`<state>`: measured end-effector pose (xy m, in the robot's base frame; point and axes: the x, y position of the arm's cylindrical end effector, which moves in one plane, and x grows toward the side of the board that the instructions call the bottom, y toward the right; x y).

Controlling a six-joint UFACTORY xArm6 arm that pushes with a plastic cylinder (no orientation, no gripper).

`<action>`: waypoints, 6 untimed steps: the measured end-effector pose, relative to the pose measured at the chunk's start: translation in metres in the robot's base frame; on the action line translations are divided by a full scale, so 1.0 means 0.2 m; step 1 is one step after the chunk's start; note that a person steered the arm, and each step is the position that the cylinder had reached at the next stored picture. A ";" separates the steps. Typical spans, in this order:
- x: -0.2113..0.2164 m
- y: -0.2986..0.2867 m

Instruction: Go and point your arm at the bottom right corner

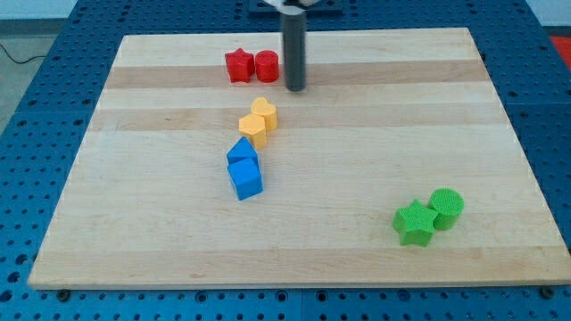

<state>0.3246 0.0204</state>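
My tip (pixel 295 88) rests on the wooden board (pixel 375 134) near the view's top, just right of the red cylinder (pixel 267 65), which touches the red star (pixel 238 65). The board's bottom right corner (pixel 560 282) lies far from the tip, toward the view's lower right. A green star (pixel 415 222) and a green cylinder (pixel 446 207) sit together between the board's middle and that corner.
Below and left of the tip, a yellow heart (pixel 263 112) and a yellow hexagon (pixel 252 127) touch. Below them are a blue triangular block (pixel 241 151) and a blue cube (pixel 245 177). A blue pegboard table (pixel 36 116) surrounds the board.
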 end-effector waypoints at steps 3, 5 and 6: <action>0.47 1.22; 1.05 1.62; 1.30 1.36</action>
